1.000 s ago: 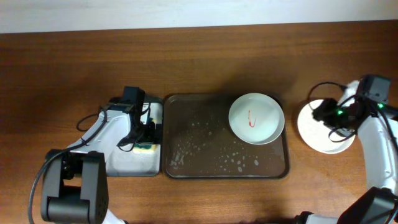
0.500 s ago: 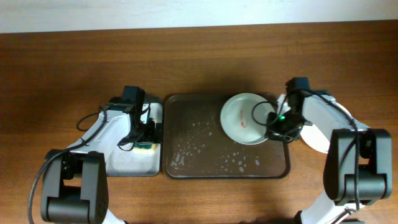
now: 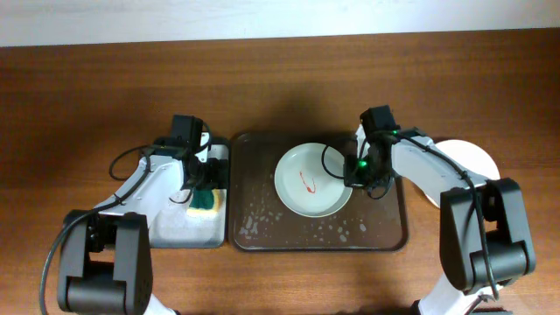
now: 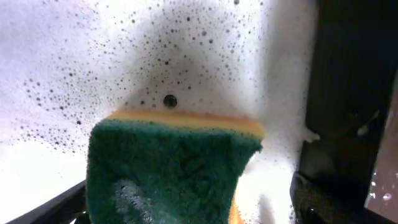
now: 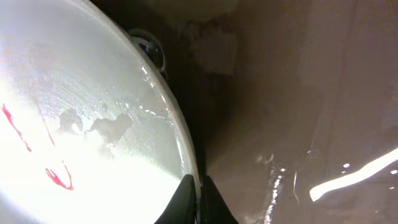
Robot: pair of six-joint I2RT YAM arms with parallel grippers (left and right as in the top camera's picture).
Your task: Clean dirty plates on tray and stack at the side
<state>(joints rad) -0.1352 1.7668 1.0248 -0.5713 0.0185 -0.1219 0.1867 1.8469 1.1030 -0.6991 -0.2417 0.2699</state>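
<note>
One white plate (image 3: pixel 306 184) with a red squiggle smear lies in the middle of the dark brown tray (image 3: pixel 262 157). My right gripper (image 3: pixel 353 171) is shut on the plate's right rim. In the right wrist view its two black fingertips (image 5: pixel 186 200) pinch the thin rim of the plate (image 5: pixel 81 124) above the wet tray (image 5: pixel 280 124). My left gripper (image 3: pixel 204 187) hangs over the grey tray (image 3: pixel 175 229), jaws spread wide on either side of a green and yellow sponge (image 4: pixel 168 168), with a gap showing at its right finger.
A clean white plate (image 3: pixel 477 162) lies on the table right of the tray, partly hidden by the right arm. Water drops dot the grey tray's floor. Water drops dot the brown tray's front half (image 3: pixel 324 229).
My right gripper left the side plate, crossed to the tray, shut on the smeared plate's rim and slid it left to the tray's middle. The left gripper shifted slightly over the sponge.
</note>
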